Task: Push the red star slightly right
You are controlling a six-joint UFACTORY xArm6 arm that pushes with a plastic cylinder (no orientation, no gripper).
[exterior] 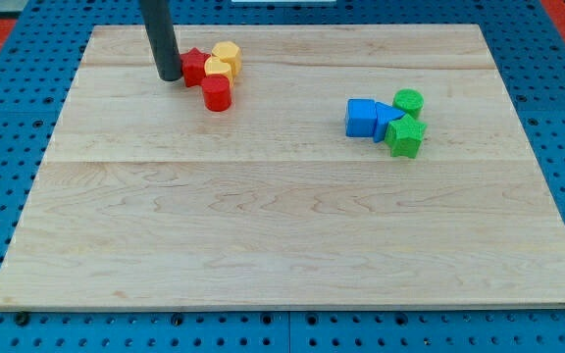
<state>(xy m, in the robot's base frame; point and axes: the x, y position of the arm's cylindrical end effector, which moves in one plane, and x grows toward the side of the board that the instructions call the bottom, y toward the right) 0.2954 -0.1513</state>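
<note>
Near the top-left corner of the wooden board (292,226), my tip (170,76) (a bare rod, no claw to open or close) sits against the left side of the red star (195,67). The star looks light, rigid and easy to slide, but two yellow blocks (222,61) and a red cylinder (217,94) crowd its right, so a gentle push on its left face suits. No writing shows.

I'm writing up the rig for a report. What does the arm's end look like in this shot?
Only a straight, smooth, dark grey rod shows, round in section and matt. It enters from the view's top. No cables, markings or joints show on it. My tip is plain and blunt, the same width as the rod, just left of the red star. The rest of the arm is out of view.
</note>
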